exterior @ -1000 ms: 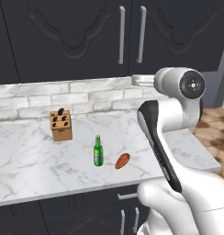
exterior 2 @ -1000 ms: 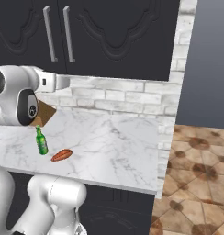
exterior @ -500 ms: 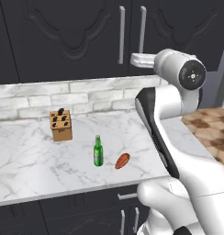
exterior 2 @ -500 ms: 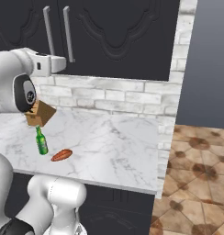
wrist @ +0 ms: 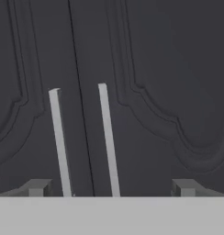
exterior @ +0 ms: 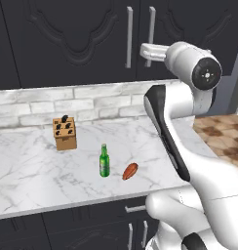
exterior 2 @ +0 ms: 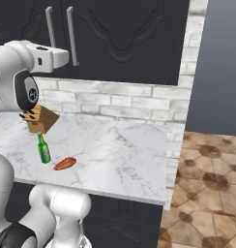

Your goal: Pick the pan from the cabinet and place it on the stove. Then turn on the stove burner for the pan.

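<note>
A: Tool state?
B: Two-finger gripper (wrist: 112, 188), jaws wide apart, holding nothing, faces the tall matte-black double-door cabinet (wrist: 178, 69).
A: The doors?
B: Closed; both silver bar handles (wrist: 108, 137) just ahead. Pan can't be seen.

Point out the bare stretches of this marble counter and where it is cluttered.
Bare: the counter from the sausage right to its end by the brick wall, and its left end beyond the knife block. Crowded: the knife block, green bottle and sausage in the middle.
</note>
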You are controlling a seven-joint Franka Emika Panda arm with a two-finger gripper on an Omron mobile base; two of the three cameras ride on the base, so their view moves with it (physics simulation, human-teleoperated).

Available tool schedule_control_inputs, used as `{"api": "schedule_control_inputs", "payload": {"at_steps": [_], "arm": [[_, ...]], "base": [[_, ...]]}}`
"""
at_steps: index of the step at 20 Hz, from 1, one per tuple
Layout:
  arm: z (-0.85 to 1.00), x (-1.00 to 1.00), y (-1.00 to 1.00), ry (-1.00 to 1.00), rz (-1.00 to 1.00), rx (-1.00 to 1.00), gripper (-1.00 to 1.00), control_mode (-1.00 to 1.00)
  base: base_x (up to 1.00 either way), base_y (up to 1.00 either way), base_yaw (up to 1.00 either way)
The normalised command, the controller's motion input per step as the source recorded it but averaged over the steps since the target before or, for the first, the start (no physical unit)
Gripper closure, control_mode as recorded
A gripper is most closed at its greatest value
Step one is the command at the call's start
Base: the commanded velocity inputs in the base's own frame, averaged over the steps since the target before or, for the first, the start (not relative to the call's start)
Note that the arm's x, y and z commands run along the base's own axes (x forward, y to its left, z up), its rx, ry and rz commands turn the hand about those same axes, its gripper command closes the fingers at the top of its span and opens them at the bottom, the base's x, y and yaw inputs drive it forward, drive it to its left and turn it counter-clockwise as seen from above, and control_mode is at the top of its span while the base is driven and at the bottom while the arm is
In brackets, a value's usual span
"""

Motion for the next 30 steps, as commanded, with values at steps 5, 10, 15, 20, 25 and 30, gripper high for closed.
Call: {"api": "schedule_control_inputs", "payload": {"at_steps": [5,10,15,20,25,30], "arm": [[-0.25,0.17,-0.01,-0.23,0.00,-0.05,-1.00,-1.00],[-0.22,0.28,-0.09,-0.23,0.09,-0.07,-1.00,-1.00],[-0.04,0.45,-0.07,-0.10,0.08,-0.02,-1.00,-1.00],[0.00,0.39,0.00,-0.01,0.01,-0.02,-1.00,-1.00],[0.00,0.33,-0.02,0.00,0.00,0.00,-1.00,-1.00],[0.00,0.33,0.00,0.00,0.00,0.00,-1.00,-1.00]], "base": [[0.00,0.00,0.00],[0.00,0.00,0.00],[0.00,0.00,0.00],[0.00,0.00,0.00],[0.00,0.00,0.00],[0.00,0.00,0.00]]}}
